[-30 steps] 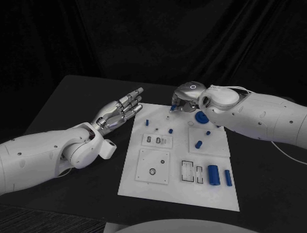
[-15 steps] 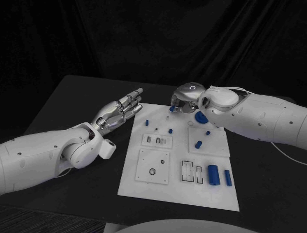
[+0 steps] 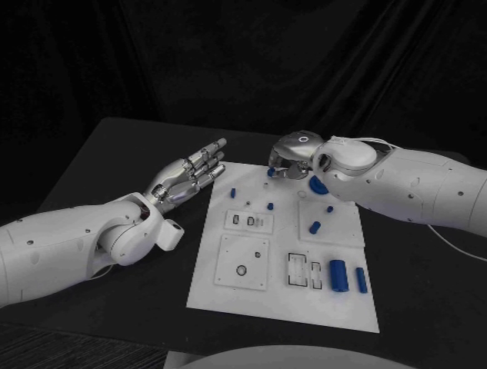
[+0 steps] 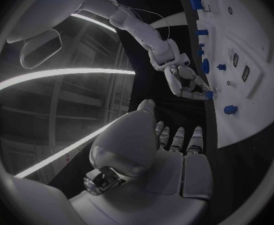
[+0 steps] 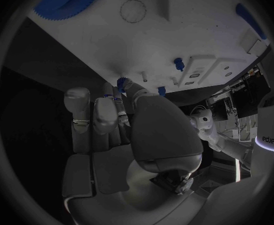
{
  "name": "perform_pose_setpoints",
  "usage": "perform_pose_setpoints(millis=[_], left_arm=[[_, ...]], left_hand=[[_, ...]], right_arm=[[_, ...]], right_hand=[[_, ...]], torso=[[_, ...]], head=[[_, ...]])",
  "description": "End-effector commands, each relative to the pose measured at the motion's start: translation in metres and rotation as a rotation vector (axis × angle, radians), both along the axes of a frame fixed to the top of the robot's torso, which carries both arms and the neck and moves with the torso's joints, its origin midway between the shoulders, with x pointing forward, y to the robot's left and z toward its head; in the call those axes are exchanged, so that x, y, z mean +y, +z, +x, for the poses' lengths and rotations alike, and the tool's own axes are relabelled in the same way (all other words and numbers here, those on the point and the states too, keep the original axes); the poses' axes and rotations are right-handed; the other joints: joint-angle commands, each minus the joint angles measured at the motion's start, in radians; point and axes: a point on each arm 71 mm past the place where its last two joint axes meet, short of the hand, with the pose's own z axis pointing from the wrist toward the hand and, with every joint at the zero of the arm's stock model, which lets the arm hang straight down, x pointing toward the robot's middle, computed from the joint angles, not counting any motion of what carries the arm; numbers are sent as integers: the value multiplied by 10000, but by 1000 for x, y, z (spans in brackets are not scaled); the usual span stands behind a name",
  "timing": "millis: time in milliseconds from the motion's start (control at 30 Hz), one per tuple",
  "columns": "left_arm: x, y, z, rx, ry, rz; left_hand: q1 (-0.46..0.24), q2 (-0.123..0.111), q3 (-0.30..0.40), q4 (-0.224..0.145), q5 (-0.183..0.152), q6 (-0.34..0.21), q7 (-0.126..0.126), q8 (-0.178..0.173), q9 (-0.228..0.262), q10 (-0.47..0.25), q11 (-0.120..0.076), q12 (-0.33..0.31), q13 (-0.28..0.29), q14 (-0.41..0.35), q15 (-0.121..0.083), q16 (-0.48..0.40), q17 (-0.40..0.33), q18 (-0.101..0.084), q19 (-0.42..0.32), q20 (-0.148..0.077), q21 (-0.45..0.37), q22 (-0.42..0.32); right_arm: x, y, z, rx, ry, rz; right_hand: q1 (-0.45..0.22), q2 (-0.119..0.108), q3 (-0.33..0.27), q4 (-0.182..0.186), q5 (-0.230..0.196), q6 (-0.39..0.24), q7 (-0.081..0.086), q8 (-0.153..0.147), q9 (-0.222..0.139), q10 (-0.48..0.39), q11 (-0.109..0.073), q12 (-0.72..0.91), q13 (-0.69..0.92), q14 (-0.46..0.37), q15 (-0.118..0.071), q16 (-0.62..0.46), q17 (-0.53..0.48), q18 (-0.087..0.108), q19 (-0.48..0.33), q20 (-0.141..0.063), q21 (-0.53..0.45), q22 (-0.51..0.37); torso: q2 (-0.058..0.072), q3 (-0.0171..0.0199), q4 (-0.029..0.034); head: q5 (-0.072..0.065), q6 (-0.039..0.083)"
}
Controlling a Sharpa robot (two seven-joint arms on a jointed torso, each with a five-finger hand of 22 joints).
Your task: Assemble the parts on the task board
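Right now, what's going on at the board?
The right hand is at the far edge of the task board, pinching a small blue part just above it. The left hand hovers open beside the board's left edge, holding nothing. Other blue parts, including a gear, remain on the board.

Dim scene, black backdrop; bright ceiling strips in wrist views; fisheye bending at rims.

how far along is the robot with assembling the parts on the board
Early on. A few small blue parts already stand on the task board. The right hand pinches a small blue piece over the far edge. Two blue cylinders lie loose, and the left hand hovers empty.
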Motion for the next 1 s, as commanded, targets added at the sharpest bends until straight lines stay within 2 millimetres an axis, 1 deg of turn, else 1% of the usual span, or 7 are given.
perform_pose_setpoints(millis=[33,167,267,367,600,800,1000], left_arm=[[-2,2,0,-19,-162,-86],[-2,2,0,4,-172,-76],[-2,1,0,21,-180,-70],[-2,1,0,33,-182,-66],[2,2,-2,46,-112,-46],[7,2,-3,54,-27,-19],[10,2,-3,63,36,15]], left_hand=[[83,12,52,7,18,-17,87,-3,-10,-16,91,-35,-12,-23,81,-36,-9,166,5,94,-19,-6],[82,14,56,8,17,-22,91,-4,-11,-16,95,-35,-12,-23,85,-36,-9,166,3,97,-21,-8],[82,14,56,8,17,-22,91,-4,-11,-16,95,-35,-12,-23,85,-36,-9,166,3,97,-21,-8],[82,18,67,10,14,-31,101,-6,-13,-16,105,-35,-12,-23,92,-36,-9,165,2,103,-22,-8],[82,19,77,12,12,-29,110,-5,-12,-16,117,-35,-12,-23,99,-36,-9,165,5,109,-19,-6],[84,14,83,10,12,-10,114,-2,-9,-16,132,-35,-12,-23,105,-36,-9,165,9,114,-15,-3],[88,6,92,5,17,-11,123,-1,-9,-16,150,-35,-12,-23,116,-36,-9,167,11,120,-14,-2]], right_arm=[[-1,-3,0,223,-285,-129],[-3,-4,1,238,-533,-175],[-5,-4,2,192,-692,-169],[-8,-2,3,-5,-727,-21],[-23,7,0,-530,-568,571],[-51,22,-10,8,-1015,1252],[-86,28,-27,572,-1592,1600]], right_hand=[[-117,-77,-71,28,-69,-359,80,-50,-108,-190,34,-14,24,-24,103,-91,-74,-103,-126,27,-127,-50],[-339,-256,-401,31,-152,-2032,295,-43,-631,-877,204,-8,52,-284,237,-353,-393,-49,-394,170,-533,-243],[-546,-367,-904,-67,-313,-5344,365,-210,-1446,-1963,308,-11,70,-666,358,-727,-844,68,-818,288,-1182,-631],[-634,-376,-1161,-40,-374,-6452,304,-264,-1716,-2489,327,-10,105,-902,404,-921,-1082,125,-1042,344,-1542,-810],[-512,-187,-1327,-69,-291,-4482,230,74,-1509,-2302,250,108,344,-1040,370,-1087,-1304,150,-1077,333,-1772,-788],[195,134,-1083,-553,653,-2716,343,287,-1325,-2064,264,135,512,-885,336,-920,-1131,109,-855,293,-1667,-508],[575,171,-382,-820,1415,-2317,368,198,-1329,-377,156,1161,943,-1561,299,-2050,-2463,241,-1415,261,-2439,-871]], torso=[[1,-4,-7],[4,4,-12],[3,4,-4],[-2,4,-6],[-25,0,-42],[-10,-5,-41],[0,12,-54]], head=[[7,-23],[13,-43],[3,-29],[30,-13],[91,20],[28,-4],[39,15]])
